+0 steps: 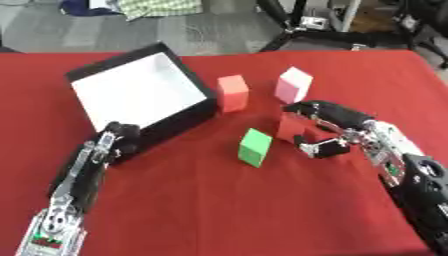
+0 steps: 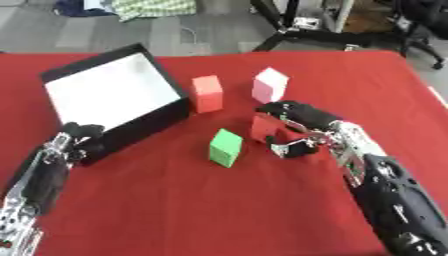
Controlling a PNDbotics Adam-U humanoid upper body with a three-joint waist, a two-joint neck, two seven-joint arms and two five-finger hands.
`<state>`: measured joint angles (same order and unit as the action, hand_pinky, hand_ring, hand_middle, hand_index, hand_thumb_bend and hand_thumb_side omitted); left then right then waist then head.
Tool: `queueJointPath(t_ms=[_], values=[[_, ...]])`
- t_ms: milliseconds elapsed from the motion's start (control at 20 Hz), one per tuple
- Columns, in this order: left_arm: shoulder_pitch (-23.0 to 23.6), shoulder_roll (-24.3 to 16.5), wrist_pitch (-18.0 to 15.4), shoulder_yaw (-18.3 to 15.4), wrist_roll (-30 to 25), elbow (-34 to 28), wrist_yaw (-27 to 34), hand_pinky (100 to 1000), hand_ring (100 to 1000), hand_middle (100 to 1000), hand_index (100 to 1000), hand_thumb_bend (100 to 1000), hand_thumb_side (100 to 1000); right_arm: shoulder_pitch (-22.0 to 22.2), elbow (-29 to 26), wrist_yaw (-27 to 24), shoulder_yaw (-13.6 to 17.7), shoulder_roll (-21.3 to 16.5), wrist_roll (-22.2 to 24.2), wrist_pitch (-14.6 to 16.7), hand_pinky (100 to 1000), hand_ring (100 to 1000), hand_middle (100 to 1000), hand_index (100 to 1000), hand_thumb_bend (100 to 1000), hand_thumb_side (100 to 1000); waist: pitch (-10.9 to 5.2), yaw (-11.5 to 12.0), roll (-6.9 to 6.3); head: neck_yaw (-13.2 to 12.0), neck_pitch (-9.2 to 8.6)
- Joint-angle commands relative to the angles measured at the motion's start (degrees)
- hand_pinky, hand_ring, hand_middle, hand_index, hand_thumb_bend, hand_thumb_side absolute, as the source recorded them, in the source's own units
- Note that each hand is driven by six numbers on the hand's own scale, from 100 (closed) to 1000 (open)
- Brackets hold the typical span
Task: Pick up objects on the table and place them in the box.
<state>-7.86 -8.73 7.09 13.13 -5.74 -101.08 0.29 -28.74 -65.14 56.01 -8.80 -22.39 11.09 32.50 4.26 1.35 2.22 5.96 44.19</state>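
Observation:
A black box (image 1: 188, 117) with a white inside stands at the left of the red table. My left hand (image 1: 116, 141) rests against its near corner, fingers curled on the rim. My right hand (image 1: 328, 131) is open around a red block (image 1: 290, 126) at mid-table, fingers over its top and thumb below. A green block (image 1: 255, 147) stands just left of that hand. Behind are an orange-red block (image 1: 233, 93) next to the box and a pink-white block (image 1: 293, 85) to its right.
The red tablecloth (image 1: 219, 210) covers the whole table, with bare cloth in front of the blocks. Beyond the far edge lie grey floor, a black stand's legs (image 1: 324, 35) and checked cloth (image 1: 157, 7).

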Motion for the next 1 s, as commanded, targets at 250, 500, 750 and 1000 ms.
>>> queueJointPath(t_ms=[250,500,750,1000], values=[[-0.74,-0.01,-0.10,-0.02,-0.05,-1.22,0.13,814,1000,753,677,100,882,-0.40,0.24,0.56,0.60,-0.60,-4.90,-0.75,776,611,456,805,100,225,-0.80,0.03,-0.86,0.14,-0.07],[-0.75,0.01,-0.11,-0.02,-0.02,-1.21,0.13,814,1000,753,677,100,883,-0.37,0.01,-0.86,0.78,-0.51,-9.50,-1.08,715,502,265,559,100,200,-0.74,0.05,-0.86,0.16,-0.07],[-0.74,0.03,-0.12,-0.05,0.04,-1.23,0.16,813,1000,753,677,100,882,-0.45,-1.25,-4.16,0.70,-0.69,-12.80,-0.83,704,468,216,510,100,201,-0.74,0.03,-0.83,0.15,-0.07],[-0.79,0.05,-0.15,-0.05,0.06,-1.23,0.18,814,1000,753,677,100,883,-0.77,-5.30,-9.20,0.15,-1.61,-11.83,-0.47,709,465,209,508,100,222,-0.70,0.09,-0.78,0.16,-0.07]])
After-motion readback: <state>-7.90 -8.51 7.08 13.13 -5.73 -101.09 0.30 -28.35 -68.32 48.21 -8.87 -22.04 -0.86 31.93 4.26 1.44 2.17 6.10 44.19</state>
